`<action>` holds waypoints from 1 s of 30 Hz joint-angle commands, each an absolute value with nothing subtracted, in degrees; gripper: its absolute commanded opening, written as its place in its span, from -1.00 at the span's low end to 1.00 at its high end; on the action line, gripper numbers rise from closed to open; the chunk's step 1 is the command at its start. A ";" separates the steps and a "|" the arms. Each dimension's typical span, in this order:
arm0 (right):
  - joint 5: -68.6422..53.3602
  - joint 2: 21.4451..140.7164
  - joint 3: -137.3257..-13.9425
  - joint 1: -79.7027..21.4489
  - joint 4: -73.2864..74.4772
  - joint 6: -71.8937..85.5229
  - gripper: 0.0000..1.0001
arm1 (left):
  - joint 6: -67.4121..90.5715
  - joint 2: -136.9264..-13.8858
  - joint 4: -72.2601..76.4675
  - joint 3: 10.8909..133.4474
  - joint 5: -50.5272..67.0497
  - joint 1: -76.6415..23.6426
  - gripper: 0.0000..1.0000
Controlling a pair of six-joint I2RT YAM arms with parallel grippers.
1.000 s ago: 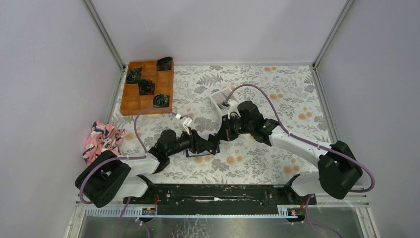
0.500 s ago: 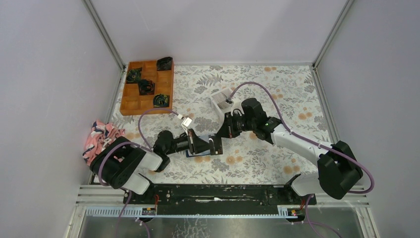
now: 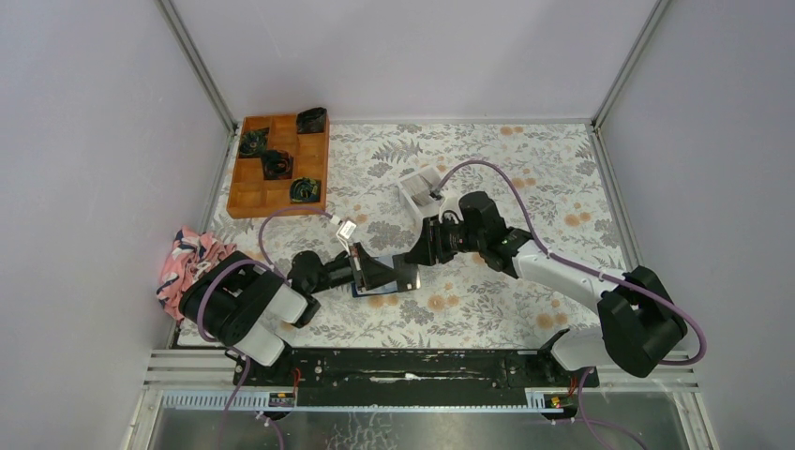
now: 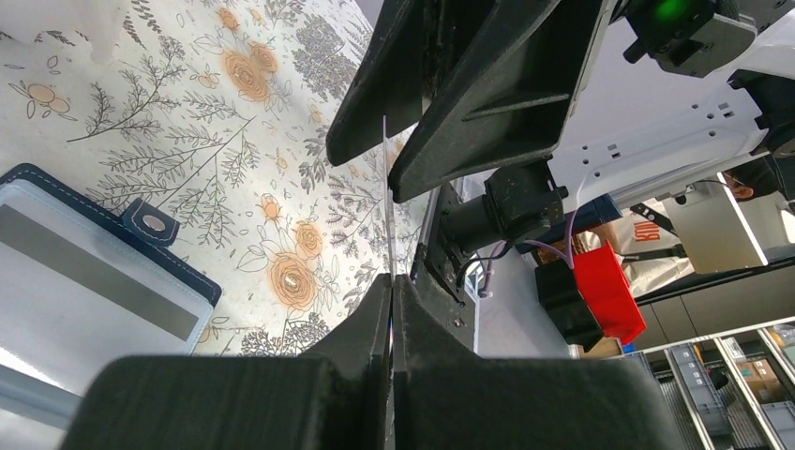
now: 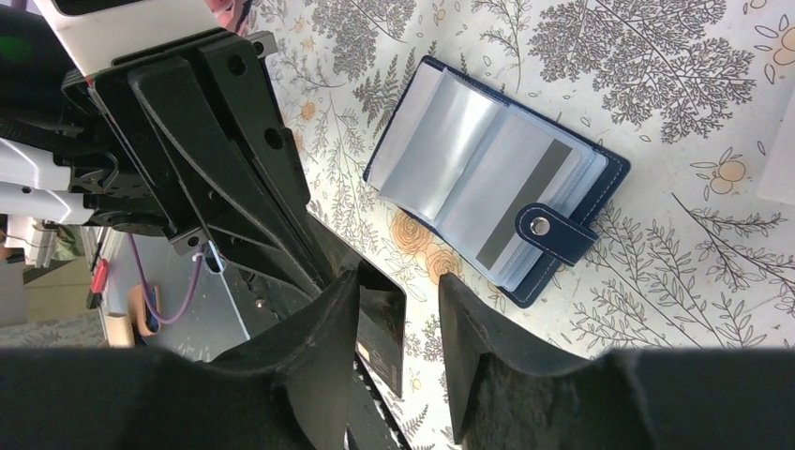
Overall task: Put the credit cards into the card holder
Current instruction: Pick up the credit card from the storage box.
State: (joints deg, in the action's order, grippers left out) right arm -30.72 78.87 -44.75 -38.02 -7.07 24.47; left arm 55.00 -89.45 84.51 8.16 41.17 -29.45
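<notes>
Top view first: the left gripper [image 3: 398, 275] and the right gripper [image 3: 419, 255] are nose to nose mid-table. They sit right above the card holder [image 3: 375, 293], which lies on the floral tablecloth [image 3: 525, 159]. The orange tray [image 3: 278, 164] is in the far left corner, a white box [image 3: 419, 187] is just behind the right wrist, and a pink cloth [image 3: 192, 262] lies by the left wall. Over to the left wrist: the left jaws are clamped tight on a dark credit card [image 4: 386, 211]. It shows edge-on as a thin line rising out of the fingers, and its far edge runs up between the right gripper's two fingers. The card holder lies open at lower left, flat on the cloth, with a pale card with a grey stripe [image 4: 94, 291] in a clear pocket. Right wrist now: the right jaws stand parted, released, with the dark credit card against one finger and a clear gap to the other. Beyond them the card holder lies open, its snap strap on the right, apart from both grippers.
</notes>
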 commanded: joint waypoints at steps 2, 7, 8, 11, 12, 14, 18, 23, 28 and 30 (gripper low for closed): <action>-32.52 76.56 -42.86 -37.84 -13.48 26.33 -0.15 | 56.07 -88.59 91.15 7.49 40.12 -28.69 -1.00; -34.61 77.02 -40.13 -37.88 -18.70 29.48 -0.22 | 56.55 -89.05 91.21 7.51 38.87 -28.48 -1.00; -34.97 77.18 -39.51 -37.88 -19.97 30.15 -0.24 | 56.59 -89.14 91.21 7.54 38.64 -28.44 -1.00; -36.19 77.84 -38.12 -37.88 -23.32 32.14 -0.30 | 56.78 -89.33 91.23 7.54 37.99 -28.34 -1.00; -36.47 77.94 -37.61 -37.88 -24.50 32.77 -0.33 | 56.85 -89.30 91.23 7.56 37.87 -28.31 -1.00; -36.94 78.04 -36.77 -37.88 -26.52 34.12 -0.46 | 56.94 -89.31 91.23 7.56 37.44 -28.29 -1.00; -38.62 78.22 -35.51 -37.88 -30.50 36.64 -0.97 | 57.57 -89.75 90.44 7.34 36.34 -27.48 -0.92; -36.82 77.53 -36.15 -37.88 -29.36 36.78 -1.00 | 56.40 -88.19 83.51 6.41 32.13 -26.63 -0.36; -29.12 77.29 -39.95 -39.07 -18.94 31.60 -1.00 | 50.38 -80.65 65.14 6.64 23.71 -26.66 -0.28; -25.50 77.88 -42.30 -40.37 -14.62 29.67 -1.00 | 48.31 -76.93 57.50 7.08 20.20 -26.70 -0.28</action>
